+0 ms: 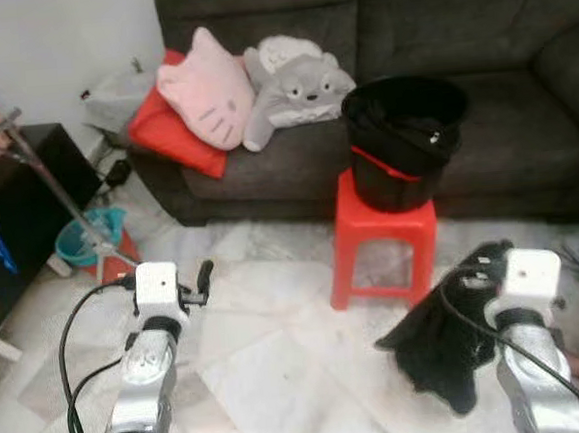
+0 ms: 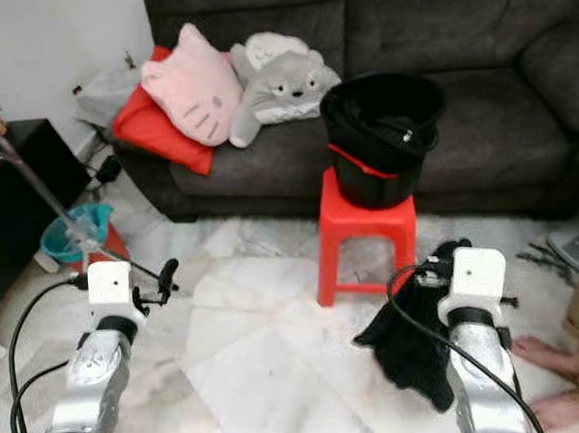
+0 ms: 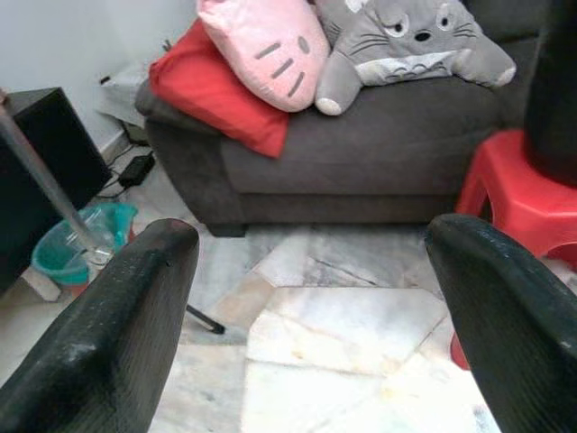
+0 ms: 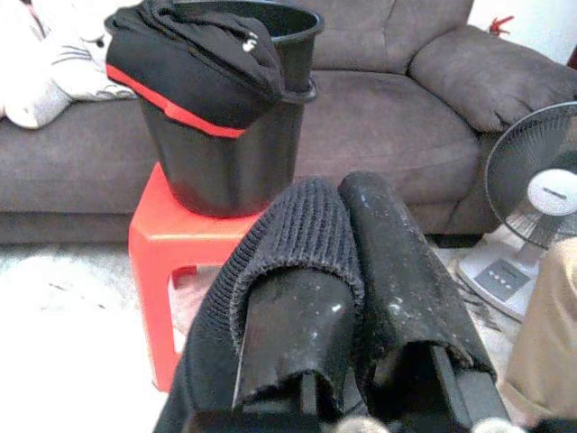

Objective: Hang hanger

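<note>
Ahead of both grippers, a dark grey sofa (image 1: pixel 462 113) with cat-face cushion (image 1: pixel 206 88) and grey plush (image 1: pixel 294 86). Beyond the right gripper (image 4: pixel 347 271), a red stool (image 1: pixel 384 239) bearing a black bucket (image 1: pixel 404 142) with dark laundry draped over its rim. Pinched in the right gripper's closed fingers, a black knit garment (image 2: pixel 415 342), drooping below it towards the floor. Left gripper (image 3: pixel 311 298) spread wide, holding nothing. Off to its left, a slanted metal pole (image 1: pixel 51 185). A blue hanger partly discernible; hanging judged not yet begun, with hanger and rail both at the far left.
</note>
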You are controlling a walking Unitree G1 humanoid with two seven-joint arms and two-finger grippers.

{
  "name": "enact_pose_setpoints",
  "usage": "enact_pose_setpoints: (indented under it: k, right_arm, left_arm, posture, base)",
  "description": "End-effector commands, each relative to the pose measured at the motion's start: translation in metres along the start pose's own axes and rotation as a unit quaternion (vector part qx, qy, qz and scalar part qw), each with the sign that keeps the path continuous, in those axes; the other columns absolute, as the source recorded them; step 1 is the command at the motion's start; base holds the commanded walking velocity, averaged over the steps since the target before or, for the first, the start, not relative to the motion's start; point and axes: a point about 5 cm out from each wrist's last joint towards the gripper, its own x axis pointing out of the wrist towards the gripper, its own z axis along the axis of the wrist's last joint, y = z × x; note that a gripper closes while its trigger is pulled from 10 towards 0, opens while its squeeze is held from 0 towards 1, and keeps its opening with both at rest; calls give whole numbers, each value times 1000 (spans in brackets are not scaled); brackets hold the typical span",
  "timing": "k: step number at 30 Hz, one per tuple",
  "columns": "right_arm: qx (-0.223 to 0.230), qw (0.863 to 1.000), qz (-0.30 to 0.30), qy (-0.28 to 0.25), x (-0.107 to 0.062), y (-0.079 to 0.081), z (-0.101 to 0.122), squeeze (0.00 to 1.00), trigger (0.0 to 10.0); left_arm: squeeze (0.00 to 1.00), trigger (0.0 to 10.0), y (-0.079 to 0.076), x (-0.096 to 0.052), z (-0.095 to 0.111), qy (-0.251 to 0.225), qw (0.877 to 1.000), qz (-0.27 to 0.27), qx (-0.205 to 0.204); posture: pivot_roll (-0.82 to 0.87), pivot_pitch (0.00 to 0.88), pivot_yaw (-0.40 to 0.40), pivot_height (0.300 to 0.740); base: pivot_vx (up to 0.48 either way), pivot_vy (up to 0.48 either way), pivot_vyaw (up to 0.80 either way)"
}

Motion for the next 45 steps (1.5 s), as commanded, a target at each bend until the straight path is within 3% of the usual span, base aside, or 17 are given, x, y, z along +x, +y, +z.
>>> enact_pose_setpoints:
  k: [1,13,20,31,38,45]
  right_arm:
    - [2,1000,1,-27,2,-2,14,0,10000]
    - [-13,999,9,-36,8,-7,25,0,10000]
    - [-19,999,25,-16,6,-8,17,0,10000]
    - [-21,999,38,-21,8,-2,21,0,10000]
    - [-27,999,35,-25,5,-4,24,0,10000]
    - [-33,999,37,-21,2,-7,23,0,10000]
  left_arm:
    - [0,10000,3,-2,-4,5,1000,1,1]
    - [0,10000,-1,-6,-8,7,1000,9,-9]
    - [0,10000,-4,-10,-11,7,1000,11,-13]
    - [0,10000,-2,-22,-18,16,1000,13,-8]
    - [0,10000,-3,-17,-15,18,1000,5,-3]
    - [0,10000,1,-23,-16,19,1000,12,0]
  posture:
    - [-66,0,79,740]
    - [-66,0,49,740]
    - [-24,0,10,740]
    - [-29,0,21,740]
    - [-34,0,25,740]
    - [-13,0,9,740]
  base:
    - [0,0,500]
    - [0,0,654]
    - [0,0,631]
    - [0,0,555]
    - [0,0,779]
    - [0,0,781]
